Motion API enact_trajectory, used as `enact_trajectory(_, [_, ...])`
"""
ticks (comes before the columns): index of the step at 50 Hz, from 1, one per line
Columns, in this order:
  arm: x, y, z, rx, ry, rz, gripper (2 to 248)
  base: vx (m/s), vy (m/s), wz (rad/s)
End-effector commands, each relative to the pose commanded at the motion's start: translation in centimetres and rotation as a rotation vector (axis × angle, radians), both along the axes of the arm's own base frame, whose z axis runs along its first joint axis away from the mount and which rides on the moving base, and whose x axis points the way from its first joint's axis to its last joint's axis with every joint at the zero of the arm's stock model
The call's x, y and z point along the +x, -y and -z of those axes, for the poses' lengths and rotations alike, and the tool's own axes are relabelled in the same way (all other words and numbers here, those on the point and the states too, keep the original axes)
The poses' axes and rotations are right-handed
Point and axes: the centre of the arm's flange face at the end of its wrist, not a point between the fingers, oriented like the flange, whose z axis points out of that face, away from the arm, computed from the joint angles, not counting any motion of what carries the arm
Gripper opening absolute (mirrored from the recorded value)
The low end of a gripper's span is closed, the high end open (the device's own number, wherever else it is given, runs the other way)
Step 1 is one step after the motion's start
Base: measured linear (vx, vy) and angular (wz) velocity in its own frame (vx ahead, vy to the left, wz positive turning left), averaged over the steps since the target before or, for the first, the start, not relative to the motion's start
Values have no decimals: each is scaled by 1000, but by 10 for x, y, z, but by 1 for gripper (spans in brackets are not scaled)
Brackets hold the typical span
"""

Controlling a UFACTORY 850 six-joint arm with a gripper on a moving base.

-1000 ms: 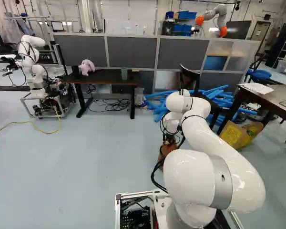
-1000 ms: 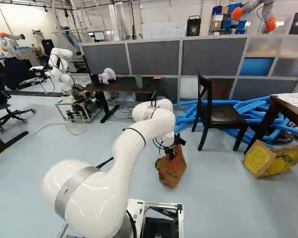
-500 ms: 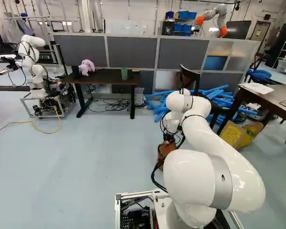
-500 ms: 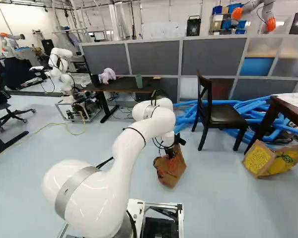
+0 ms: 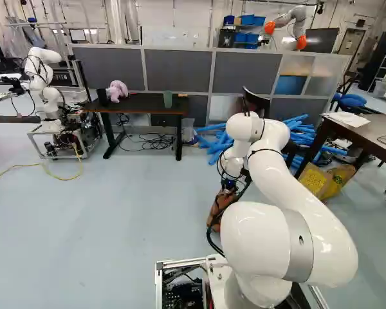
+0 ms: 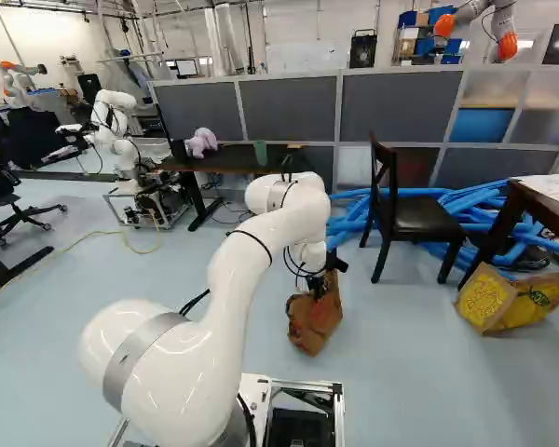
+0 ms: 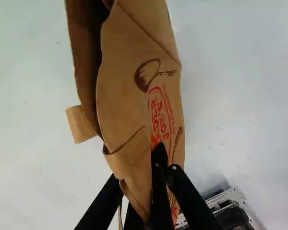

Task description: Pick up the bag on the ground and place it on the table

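Below the wrist of my arm, the gripper (image 6: 319, 283) points down at the top of the brown paper bag (image 6: 315, 318) in the right base view. Seen by the wrist camera, the gripper (image 7: 140, 167) is shut on the bag's folded paper edge, and the bag (image 7: 129, 81) stretches out ahead of the fingers, showing red print. My arm partly hides the bag in the left base view; whether its bottom touches the floor I cannot tell. A dark table (image 5: 141, 103) stands farther ahead, bearing a pink plush and a green cup.
A black chair (image 6: 415, 216) stands before blue tubes (image 6: 484, 200). At the right are another table (image 6: 550, 197) and a yellow-printed bag (image 6: 511, 300) on the floor. Another robot (image 5: 46, 96) stands left of the dark table, with a yellow cable (image 5: 58, 175) on the floor.
My arm's forward part has risen slightly. The bag's top has shifted with the gripper, a little to the left in the right base view, and the bag hangs at a changed tilt.
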Motion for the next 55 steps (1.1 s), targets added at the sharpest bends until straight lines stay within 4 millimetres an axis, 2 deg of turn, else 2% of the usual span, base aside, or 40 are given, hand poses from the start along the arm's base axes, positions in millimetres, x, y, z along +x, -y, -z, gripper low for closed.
enact_trajectory(20, [-21, -17, -30, 7, -40, -58, 21, 0, 0, 0])
enact_trajectory(55, [-46, -66, -82, 14, -78, -155, 21, 0, 0, 0])
